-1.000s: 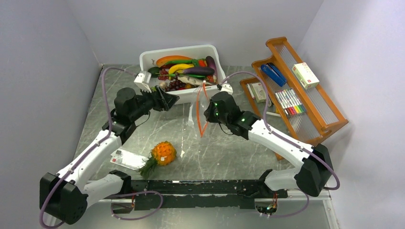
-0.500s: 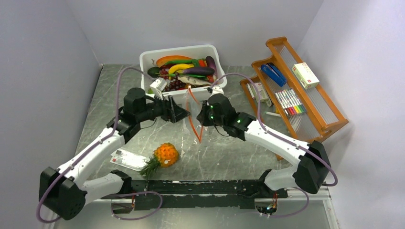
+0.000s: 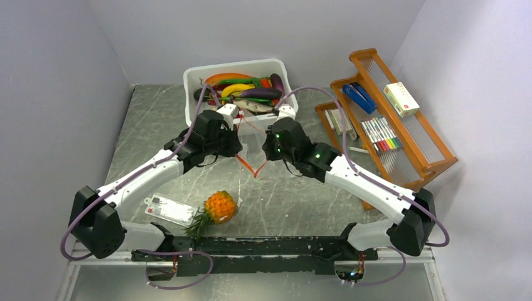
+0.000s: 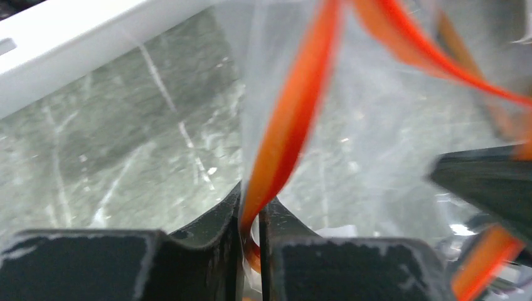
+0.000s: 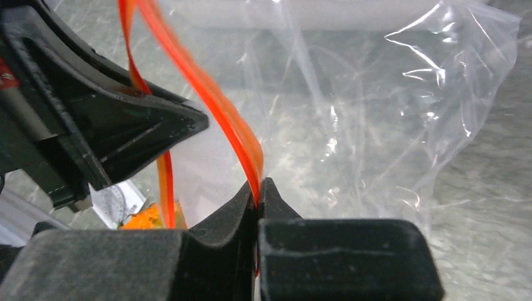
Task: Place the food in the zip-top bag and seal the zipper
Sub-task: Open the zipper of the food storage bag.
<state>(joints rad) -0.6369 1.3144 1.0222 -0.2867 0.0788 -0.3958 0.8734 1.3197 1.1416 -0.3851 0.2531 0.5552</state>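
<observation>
Many toy vegetables (image 3: 246, 90) in tub (image 3: 189, 80), pineapple (image 3: 220, 205) on table (image 3: 295, 200), bag (image 5: 357, 119) seemingly open

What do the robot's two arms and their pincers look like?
The left arm and right arm have white tube segments joined by chunky black joints. A thin purple-grey cable loops along each. Small green lights glow near the right wrist. The left gripper and right gripper have matte black, wedge-shaped fingers.

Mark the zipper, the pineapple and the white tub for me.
zipper (image 4: 288, 125): left wrist view, midway along the orange-red strip.
pineapple (image 3: 221, 205): top external view, middle of its orange body.
white tub (image 3: 232, 65): top external view, on its far rim.
</observation>
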